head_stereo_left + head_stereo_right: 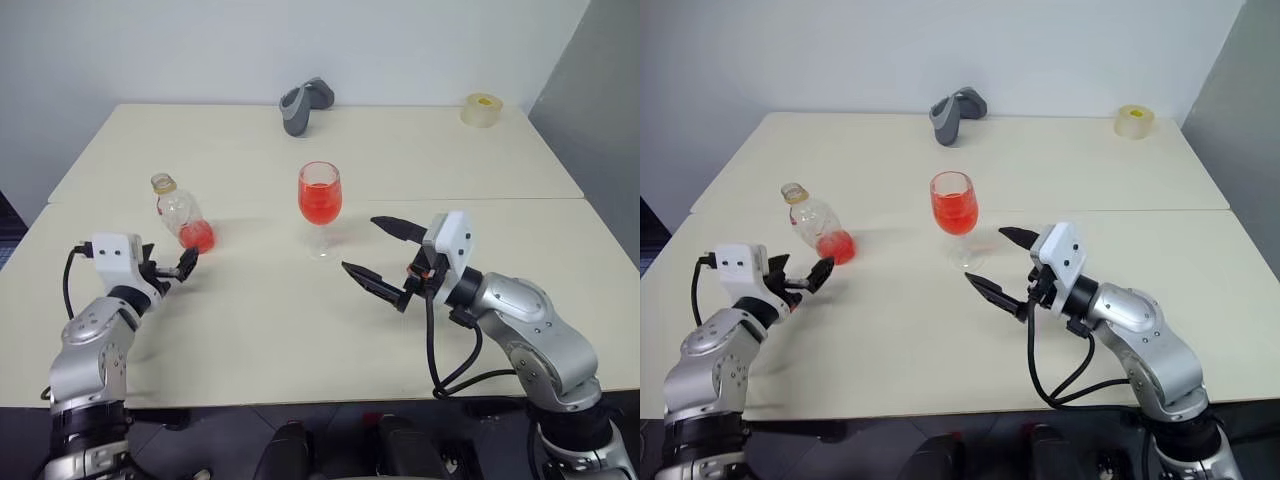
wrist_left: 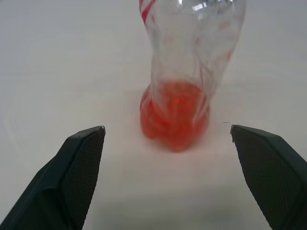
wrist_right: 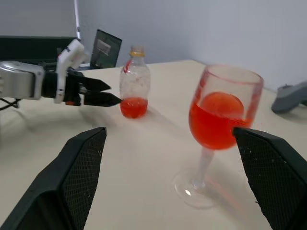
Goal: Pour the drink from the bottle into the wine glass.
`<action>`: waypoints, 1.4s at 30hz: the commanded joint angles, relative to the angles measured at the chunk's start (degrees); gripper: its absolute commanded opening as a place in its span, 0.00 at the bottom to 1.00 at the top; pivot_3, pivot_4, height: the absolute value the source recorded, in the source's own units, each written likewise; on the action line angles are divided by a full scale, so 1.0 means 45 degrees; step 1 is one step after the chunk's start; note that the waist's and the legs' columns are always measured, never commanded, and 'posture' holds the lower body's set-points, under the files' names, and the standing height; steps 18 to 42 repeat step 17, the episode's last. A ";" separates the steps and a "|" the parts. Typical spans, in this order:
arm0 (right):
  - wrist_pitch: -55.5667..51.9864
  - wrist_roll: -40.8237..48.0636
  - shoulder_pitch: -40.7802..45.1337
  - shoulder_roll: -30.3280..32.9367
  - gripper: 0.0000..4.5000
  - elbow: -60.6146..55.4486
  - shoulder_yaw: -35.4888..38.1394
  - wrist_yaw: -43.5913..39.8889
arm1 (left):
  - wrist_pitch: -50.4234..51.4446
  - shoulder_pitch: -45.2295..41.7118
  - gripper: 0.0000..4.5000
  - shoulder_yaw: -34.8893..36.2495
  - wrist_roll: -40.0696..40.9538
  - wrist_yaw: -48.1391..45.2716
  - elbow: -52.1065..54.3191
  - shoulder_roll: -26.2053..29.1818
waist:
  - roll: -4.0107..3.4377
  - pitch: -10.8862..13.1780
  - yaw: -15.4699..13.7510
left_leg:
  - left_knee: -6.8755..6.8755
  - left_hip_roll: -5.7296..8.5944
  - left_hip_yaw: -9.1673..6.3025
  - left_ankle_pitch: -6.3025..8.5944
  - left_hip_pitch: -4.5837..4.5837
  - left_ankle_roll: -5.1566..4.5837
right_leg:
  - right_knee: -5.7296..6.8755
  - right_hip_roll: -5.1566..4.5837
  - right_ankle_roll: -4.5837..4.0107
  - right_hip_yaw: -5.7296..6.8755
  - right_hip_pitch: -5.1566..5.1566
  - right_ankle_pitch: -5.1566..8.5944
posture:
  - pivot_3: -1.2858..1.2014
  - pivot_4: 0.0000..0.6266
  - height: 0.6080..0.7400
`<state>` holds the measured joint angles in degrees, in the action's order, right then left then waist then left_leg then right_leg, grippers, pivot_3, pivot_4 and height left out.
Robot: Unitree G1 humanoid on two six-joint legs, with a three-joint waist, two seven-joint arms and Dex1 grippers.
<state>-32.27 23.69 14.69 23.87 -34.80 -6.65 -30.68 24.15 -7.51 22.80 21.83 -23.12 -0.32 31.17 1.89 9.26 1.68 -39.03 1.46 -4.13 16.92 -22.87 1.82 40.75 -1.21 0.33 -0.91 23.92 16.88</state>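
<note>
Cream-coloured, the surface [image 1: 250, 320] ran back to a pale wall. At left, the left pincer [image 1: 172, 268] reached level, spread, just short of the upright bottle [image 1: 180, 214] holding a little drink [image 1: 197, 237]. The wine glass [image 1: 320, 208] stood mid-surface, half full, the right pincer [image 1: 382, 258] spread wide beside it.

a grey handheld device [image 1: 306, 104] is lying at the far edge of the cream counter [image 1: 420, 160], and a tape roll [image 1: 482, 110] is sitting near the far right corner.
</note>
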 commanded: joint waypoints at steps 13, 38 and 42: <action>-0.2350 -0.3096 -0.2930 -0.1160 1.00 -0.1549 0.1313 0.5438 | 0.2175 0.1351 1.00 -0.1367 0.0036 0.1372 0.4455 -0.1387 | -0.0011 -0.0001 -0.0034 | 0.0035 -0.0005 0.0001 0.0006 0.0097 -0.0009 | -0.0059 0.0013 -0.0003 0.0000 -0.0115 0.0005 | 0.52 0.24 1.00; -0.2082 -0.3302 -0.3098 -0.1566 1.00 -0.1527 0.1495 0.5735 | 0.2259 0.1585 1.00 -0.1703 -0.0178 0.1738 0.4711 -0.1736 | -0.0013 -0.0002 -0.0034 | 0.0038 -0.0005 -0.0001 0.0007 0.0106 -0.0009 | -0.0081 0.0013 -0.0004 0.0001 -0.0138 0.0007 | 0.52 0.24 1.00; -0.2082 -0.3302 -0.3098 -0.1566 1.00 -0.1527 0.1495 0.5735 | 0.2259 0.1585 1.00 -0.1703 -0.0178 0.1738 0.4711 -0.1736 | -0.0013 -0.0002 -0.0034 | 0.0038 -0.0005 -0.0001 0.0007 0.0106 -0.0009 | -0.0081 0.0013 -0.0004 0.0001 -0.0138 0.0007 | 0.52 0.24 1.00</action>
